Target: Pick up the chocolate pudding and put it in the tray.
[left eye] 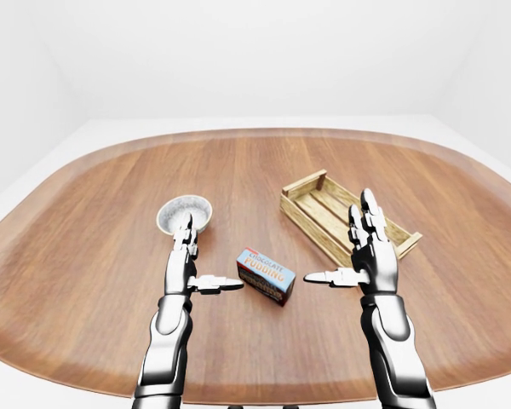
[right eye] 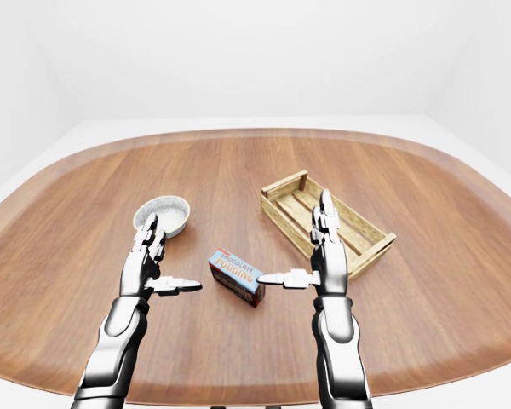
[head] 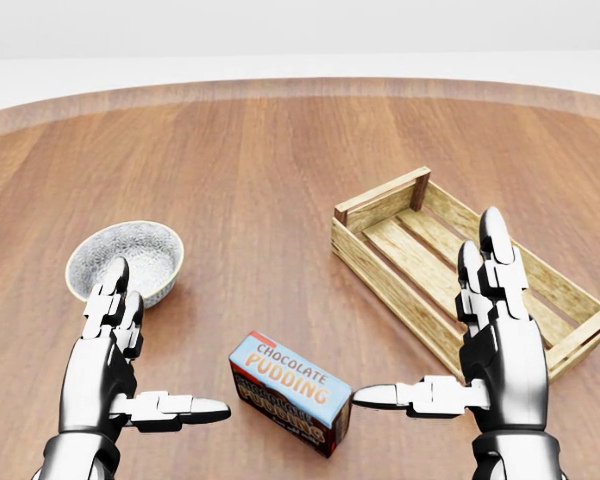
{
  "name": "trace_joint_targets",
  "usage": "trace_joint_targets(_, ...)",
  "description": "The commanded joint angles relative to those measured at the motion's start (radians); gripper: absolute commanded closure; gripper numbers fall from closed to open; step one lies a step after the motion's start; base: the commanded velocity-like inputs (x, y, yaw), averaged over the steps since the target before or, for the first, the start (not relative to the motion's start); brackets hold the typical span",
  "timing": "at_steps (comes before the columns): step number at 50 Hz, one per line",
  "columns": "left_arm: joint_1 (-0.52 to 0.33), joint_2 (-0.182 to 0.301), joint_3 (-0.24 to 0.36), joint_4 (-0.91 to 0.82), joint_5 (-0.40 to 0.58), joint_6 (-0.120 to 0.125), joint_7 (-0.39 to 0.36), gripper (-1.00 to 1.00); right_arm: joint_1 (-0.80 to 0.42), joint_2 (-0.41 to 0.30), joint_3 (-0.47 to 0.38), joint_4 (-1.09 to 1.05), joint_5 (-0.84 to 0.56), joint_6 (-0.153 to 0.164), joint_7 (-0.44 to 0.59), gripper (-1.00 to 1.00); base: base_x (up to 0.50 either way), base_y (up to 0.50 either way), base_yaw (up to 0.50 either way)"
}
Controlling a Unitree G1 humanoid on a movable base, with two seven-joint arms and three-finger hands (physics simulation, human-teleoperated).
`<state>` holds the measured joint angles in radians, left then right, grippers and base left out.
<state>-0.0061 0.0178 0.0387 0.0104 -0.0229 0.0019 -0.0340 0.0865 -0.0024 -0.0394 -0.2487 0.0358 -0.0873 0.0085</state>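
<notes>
Both silver three-finger hands, left hand (head: 115, 360) and right hand (head: 480, 345), hang spread beside the blue chocolate pudding box (head: 290, 390); a sloppy thumb nudge could skid it across the wooden table (head: 260, 170), away from the slatted wooden tray (head: 390, 205).

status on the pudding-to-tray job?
Done: nothing; chocolate pudding lies on the table and the tray holds nothing. In hand: left hand and right hand open, flanking the box, right thumb about touching it. Left: grasp, lift, place in tray.
</notes>
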Motion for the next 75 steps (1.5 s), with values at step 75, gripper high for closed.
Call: trace_joint_targets(75, 0.001, 0.001, 0.003, -0.006, -0.002, -0.010, 0.004, -1.00, 0.001, 0.013, 0.104, 0.184, -0.140, 0.000, -0.030, -1.00, 0.02, 0.00, 0.00)
